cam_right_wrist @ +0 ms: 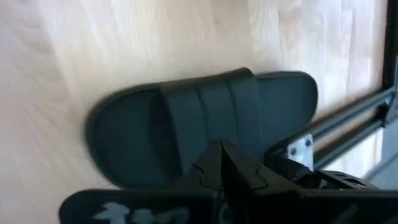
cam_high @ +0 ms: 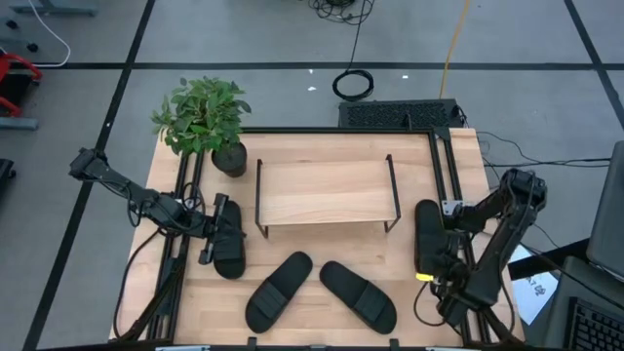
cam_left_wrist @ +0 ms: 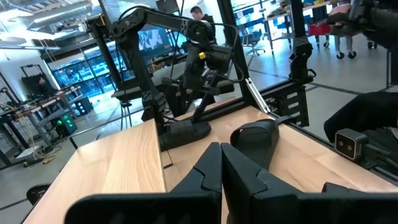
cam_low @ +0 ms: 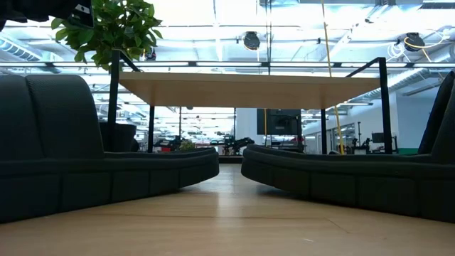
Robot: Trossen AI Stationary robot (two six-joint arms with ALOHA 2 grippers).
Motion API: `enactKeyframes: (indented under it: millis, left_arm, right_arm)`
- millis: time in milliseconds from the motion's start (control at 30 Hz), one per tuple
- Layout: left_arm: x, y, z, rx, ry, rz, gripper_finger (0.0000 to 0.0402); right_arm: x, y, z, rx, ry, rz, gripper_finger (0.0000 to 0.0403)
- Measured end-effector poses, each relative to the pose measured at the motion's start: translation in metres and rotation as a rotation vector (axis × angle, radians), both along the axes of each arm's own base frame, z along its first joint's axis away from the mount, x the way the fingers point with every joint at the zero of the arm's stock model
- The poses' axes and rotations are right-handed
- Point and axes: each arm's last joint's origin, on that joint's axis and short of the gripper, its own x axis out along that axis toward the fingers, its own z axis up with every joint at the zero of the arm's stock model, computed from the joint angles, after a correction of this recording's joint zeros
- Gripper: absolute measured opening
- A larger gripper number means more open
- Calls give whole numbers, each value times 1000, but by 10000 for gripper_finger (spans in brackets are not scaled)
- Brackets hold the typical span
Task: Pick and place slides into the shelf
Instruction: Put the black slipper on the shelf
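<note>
Slides, four matching black open-toe sandals with ribbed straps, all lie on the large light wooden tabletop (cam_high: 322, 249) in the overhead view; none is on the small low shelf (cam_high: 327, 192), a light board on a thin black wire frame standing at centre. Two sandals form a splayed pair at 6 o'clock from the shelf: the left middle slide (cam_high: 279, 291) and the right middle slide (cam_high: 358, 295). The left-hand slide (cam_high: 230, 244) lies at about 8 o'clock, the right-hand slide (cam_high: 428, 234) at 4 o'clock.

Left gripper (cam_high: 210, 231) hovers at the left-hand slide's outer edge; its wrist camera shows the two dark fingers pressed together with nothing between them, a detail the overhead view cannot resolve. Right gripper (cam_right_wrist: 222, 163) hangs above the right-hand slide, fingers likewise closed and empty, apparently just clear of the strap. Only the table-level view shows the shelf's underside, framed by the two middle sandals. A leafy green potted plant (cam_high: 203, 115) stands at 10 o'clock.
</note>
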Motion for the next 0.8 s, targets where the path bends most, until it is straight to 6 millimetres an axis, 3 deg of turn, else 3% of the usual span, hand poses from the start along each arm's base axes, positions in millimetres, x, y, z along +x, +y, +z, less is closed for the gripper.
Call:
enactKeyframes:
  millis: [233, 633, 800]
  left_arm:
    - [0, 0, 0, -4, 2, 0, 8]
    - [0, 0, -2, 5, 23, 0, 8]
    - [0, 0, -2, 5, 23, 0, 8]
  right_arm:
    - [1, 6, 1, 34, -49, -16, 26]
    - [2, 8, 0, 73, -45, -28, 220]
    - [6, 13, -6, 81, -82, -8, 266]
